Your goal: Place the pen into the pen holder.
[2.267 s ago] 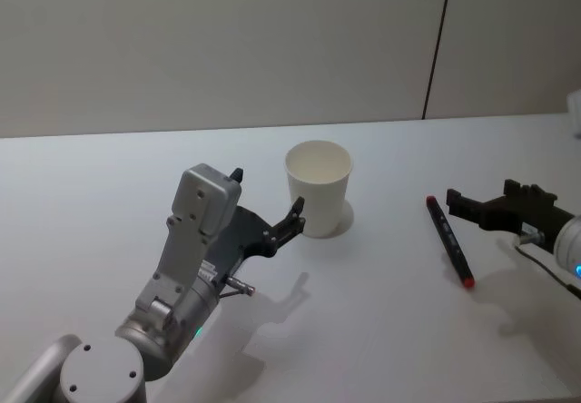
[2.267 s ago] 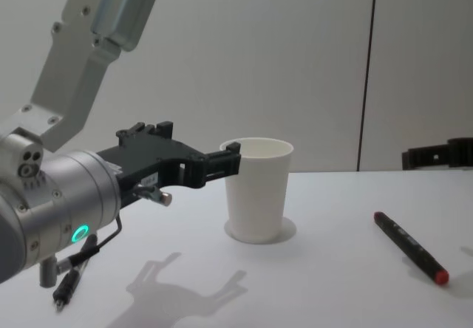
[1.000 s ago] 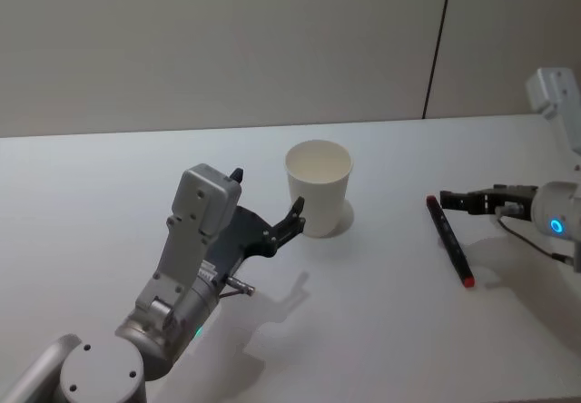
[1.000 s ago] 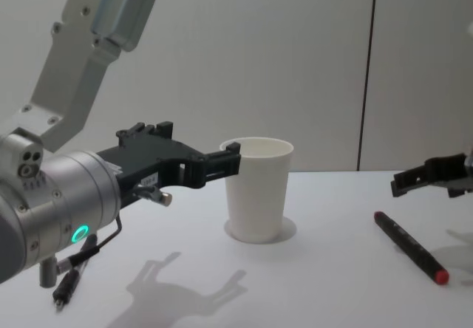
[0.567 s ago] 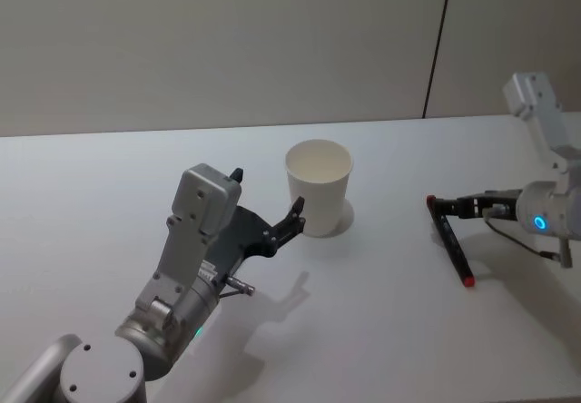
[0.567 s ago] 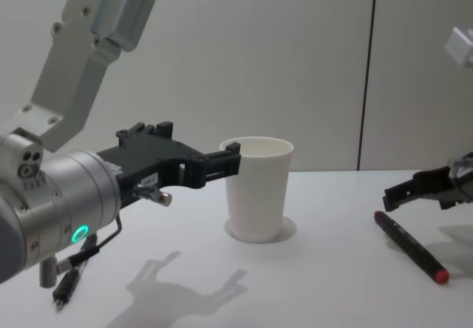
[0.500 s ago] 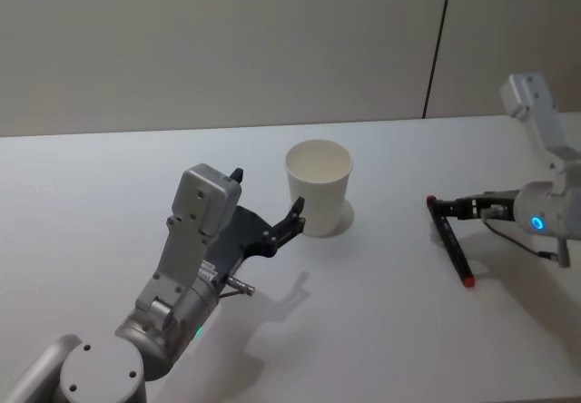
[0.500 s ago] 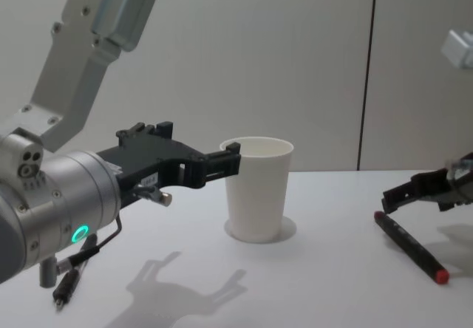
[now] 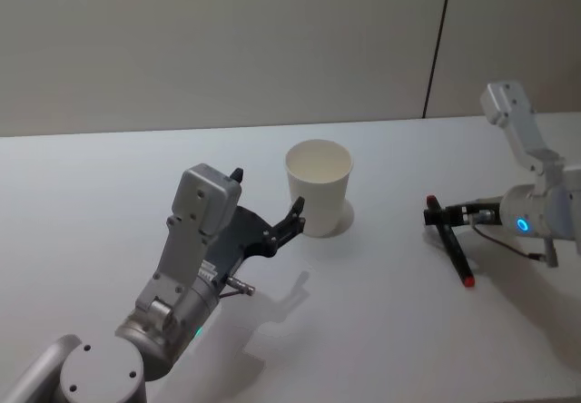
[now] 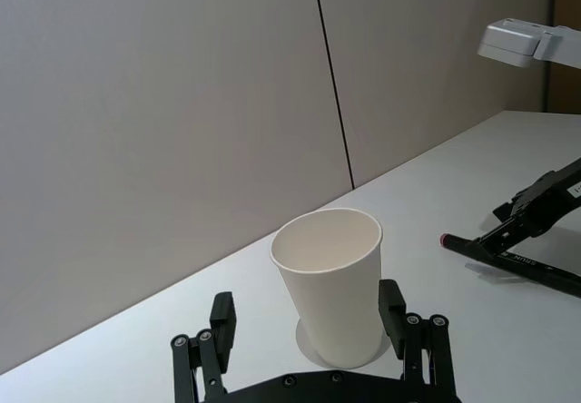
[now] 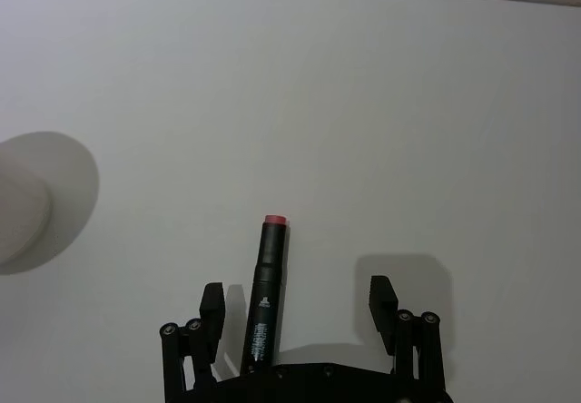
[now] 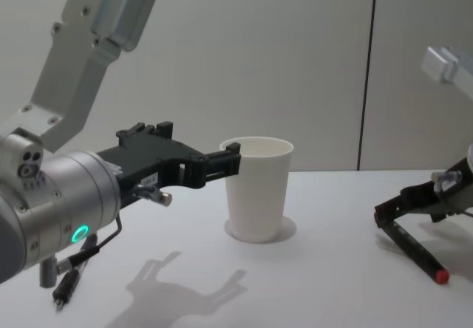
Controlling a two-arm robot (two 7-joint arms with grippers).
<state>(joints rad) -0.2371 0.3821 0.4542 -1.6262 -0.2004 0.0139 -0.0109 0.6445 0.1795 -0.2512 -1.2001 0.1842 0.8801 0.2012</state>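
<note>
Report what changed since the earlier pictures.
The right claw swung in from the right and dropped low; its open jaws now flank the pen, which lies flat, not gripped. The pen, the pen holder and the open left claw around it stayed put.

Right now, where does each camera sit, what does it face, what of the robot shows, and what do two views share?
Head: high, looking down at table; both arms show.
Chest: low, looking across; left gripper by paper cup, right gripper at marker pen.
Left wrist: faces cup between its open fingers.
Right wrist: looks down at pen between its fingers.
Shared: head and chest show cup and pen.
</note>
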